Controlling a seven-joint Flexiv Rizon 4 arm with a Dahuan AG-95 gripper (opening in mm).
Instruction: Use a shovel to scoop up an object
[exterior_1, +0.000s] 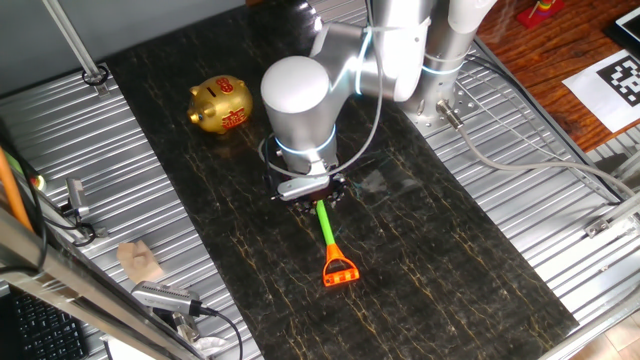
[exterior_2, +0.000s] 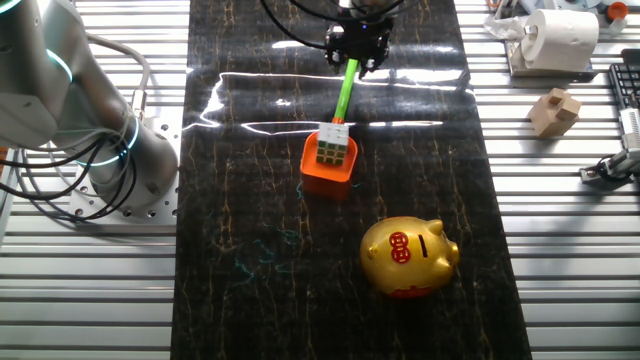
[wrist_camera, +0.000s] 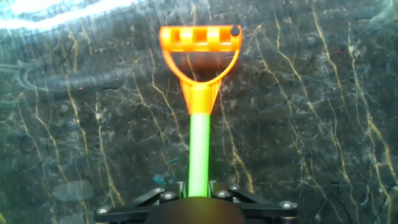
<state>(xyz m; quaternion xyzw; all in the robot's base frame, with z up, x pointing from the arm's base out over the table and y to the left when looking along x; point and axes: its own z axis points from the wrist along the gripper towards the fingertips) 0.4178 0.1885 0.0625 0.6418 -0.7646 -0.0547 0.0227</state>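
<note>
One fixed view: arm descends from upper right of frame, wrist bulk over frame centre, gripper (exterior_1: 318, 196) clamped on the green shaft of the shovel (exterior_1: 331, 243). Orange D-handle lies toward lower centre; the blade end is hidden under the wrist, so the cube cannot be seen here. Gold piggy bank (exterior_1: 222, 104) sits upper left on the dark marble-pattern table (exterior_1: 470, 260), well apart from the tool. The other fixed view: gripper (exterior_2: 358, 42) at top centre, shaft running down-frame to the orange blade at centre. The object (exterior_2: 333, 150), a small white-and-yellow cube, rests inside the blade, against its back wall; judged scooped, with the blade low at the table or just above it, cannot tell which. Piggy bank (exterior_2: 410, 256) lower right, near the blade but not touching. Hand view: fingers at bottom edge closed on the shaft; D-handle at top centre. Mid-shaft grip presumably gives leverage to keep the blade level so the 1 cube stays seated.
</note>
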